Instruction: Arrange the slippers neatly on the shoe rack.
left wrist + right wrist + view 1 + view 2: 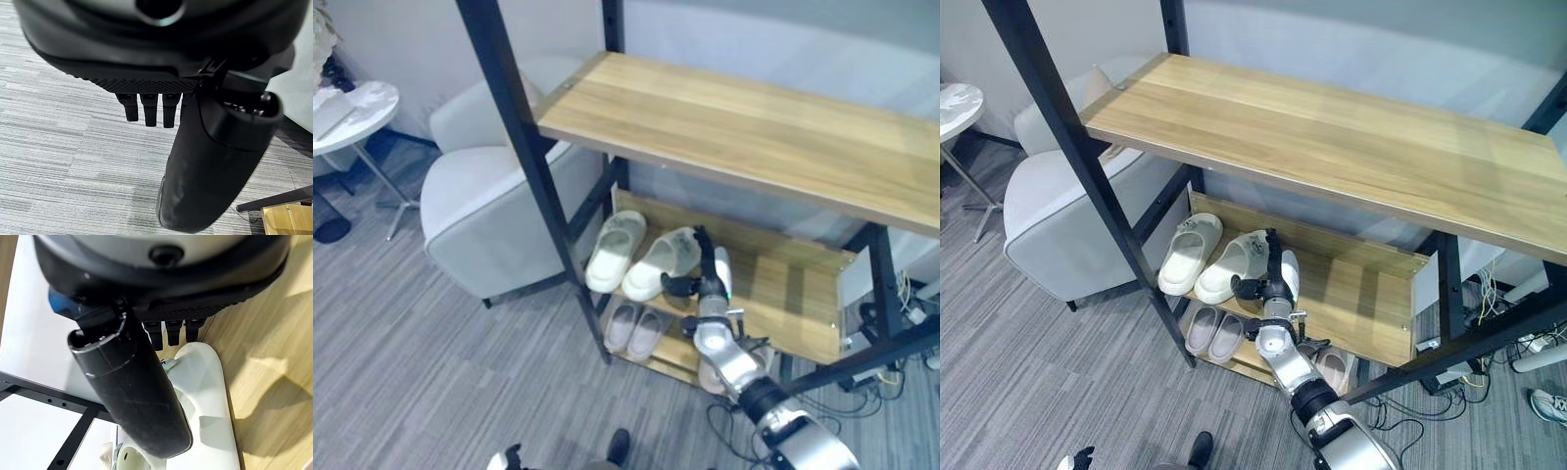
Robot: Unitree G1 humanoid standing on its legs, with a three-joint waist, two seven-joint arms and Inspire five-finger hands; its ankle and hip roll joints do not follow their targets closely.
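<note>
Two cream slippers lie side by side on the rack's middle shelf [793, 304], the left slipper [615, 250] and the right slipper [661, 262]. My right hand [707, 284] reaches onto that shelf just right of the right slipper. Its fingers point toward the back and its thumb [132, 391] stretches across the slipper [205, 391], holding nothing. The hand looks open. My left hand [146, 107] hangs low over the grey carpet, fingers relaxed and empty, and it also peeks in at the bottom edge [504, 458].
A pale pink pair [634, 330] sits on the lower shelf, with another slipper [1332, 370] further right. The wide top shelf [744, 127] overhangs the work, and a slanted black post [533, 166] stands left. A grey armchair [489, 206] and round white table [352, 113] are beyond.
</note>
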